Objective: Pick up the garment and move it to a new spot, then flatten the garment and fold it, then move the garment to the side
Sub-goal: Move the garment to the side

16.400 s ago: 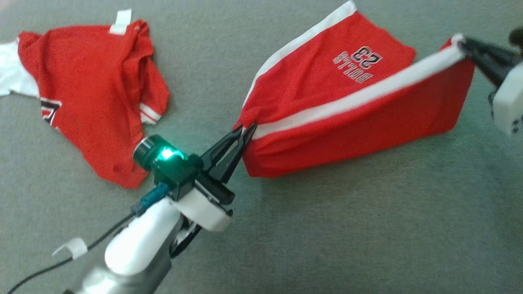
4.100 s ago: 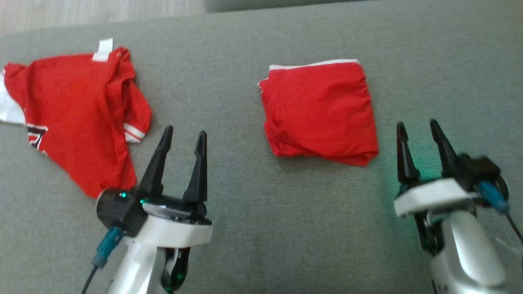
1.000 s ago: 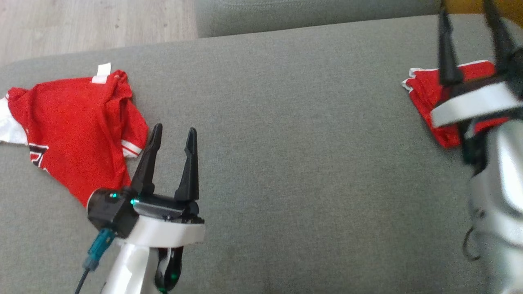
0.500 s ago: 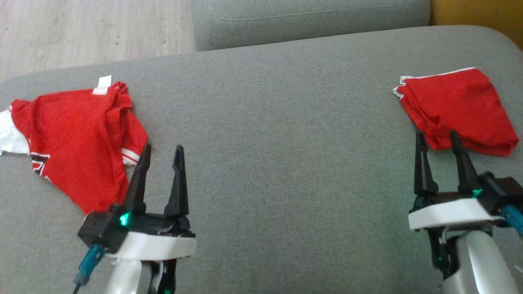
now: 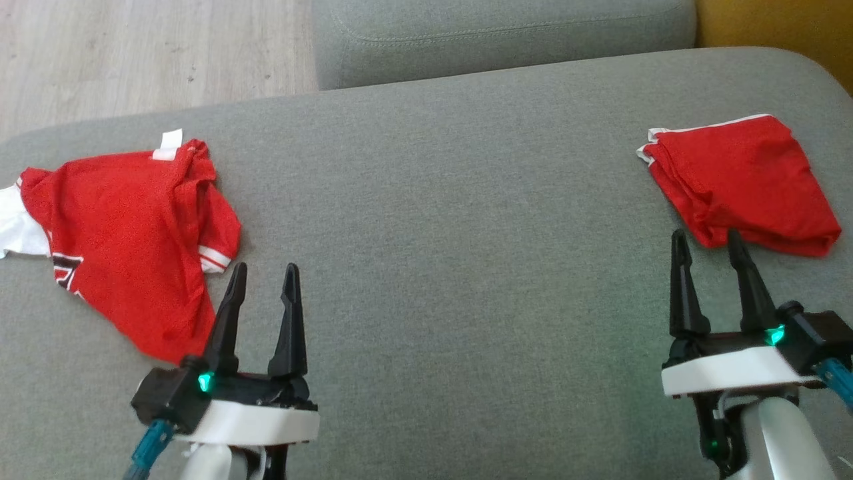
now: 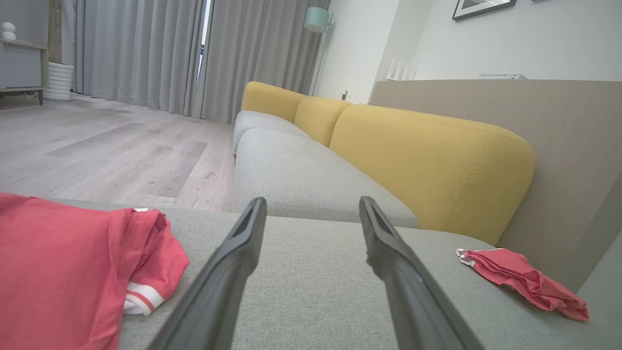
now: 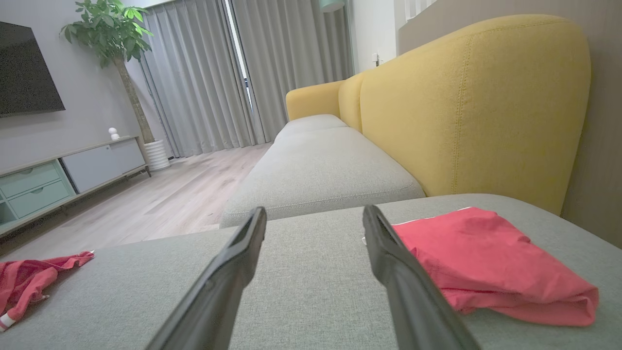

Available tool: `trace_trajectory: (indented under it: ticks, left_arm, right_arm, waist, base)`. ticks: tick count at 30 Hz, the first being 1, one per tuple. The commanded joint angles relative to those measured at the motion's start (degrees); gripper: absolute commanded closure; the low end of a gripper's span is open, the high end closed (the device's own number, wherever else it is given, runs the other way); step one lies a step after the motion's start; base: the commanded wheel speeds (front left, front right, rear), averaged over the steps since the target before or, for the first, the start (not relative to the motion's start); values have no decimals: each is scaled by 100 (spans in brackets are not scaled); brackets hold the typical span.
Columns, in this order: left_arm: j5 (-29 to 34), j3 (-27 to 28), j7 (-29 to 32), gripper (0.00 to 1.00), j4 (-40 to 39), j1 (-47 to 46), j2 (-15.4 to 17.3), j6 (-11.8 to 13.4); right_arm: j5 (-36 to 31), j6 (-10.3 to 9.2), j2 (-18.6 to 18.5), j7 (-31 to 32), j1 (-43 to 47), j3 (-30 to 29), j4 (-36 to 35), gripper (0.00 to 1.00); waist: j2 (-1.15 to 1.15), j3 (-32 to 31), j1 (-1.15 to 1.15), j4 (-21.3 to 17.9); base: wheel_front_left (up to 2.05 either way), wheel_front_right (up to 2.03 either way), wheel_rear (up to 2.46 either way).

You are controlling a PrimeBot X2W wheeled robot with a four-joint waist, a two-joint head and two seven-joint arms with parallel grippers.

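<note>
The garment (image 5: pixel 743 183), red shorts folded into a small square with a white trim edge, lies at the far right of the grey sofa seat (image 5: pixel 440 220). It also appears in the left wrist view (image 6: pixel 522 282) and the right wrist view (image 7: pixel 486 265). My right gripper (image 5: pixel 706 240) stands open just in front of its near edge, holding nothing. At the lower left my left gripper (image 5: pixel 263 273) is open and empty, beside the red shirt.
A crumpled red shirt (image 5: pixel 126 227) with white trim lies at the seat's left end. Wooden floor (image 5: pixel 146 53) lies past the left back edge. A second grey seat cushion (image 5: pixel 500 33) and a yellow backrest (image 6: pixel 427 160) run behind and to the right.
The right gripper has drawn back from over the folded garment to a spot in front of it. The left gripper has pulled back a little. The camera view has shifted slightly.
</note>
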Motion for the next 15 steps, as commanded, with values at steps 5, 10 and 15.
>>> trace_trajectory:
  ticks: [5, 10, 15]
  left_arm:
    - [12, 228, -28, 0, -221, -198, 23, 44]
    - [14, 222, -28, 0, -217, -214, 23, 53]
    - [9, 186, -28, 0, -160, -233, 23, 71]
  right_arm:
    - [28, -5, -15, -61, -164, 74, -217, 0]
    - [-9, -5, -15, -61, -169, 41, -189, 0]
    - [-38, -5, -15, -61, -157, 134, -174, 0]
  waist:
    - [0, 24, 0, 26]
    - [0, 44, 0, 55]
    - [0, 37, 0, 230]
  base:
    - [0, 0, 0]
    - [0, 0, 0]
    - [0, 0, 0]
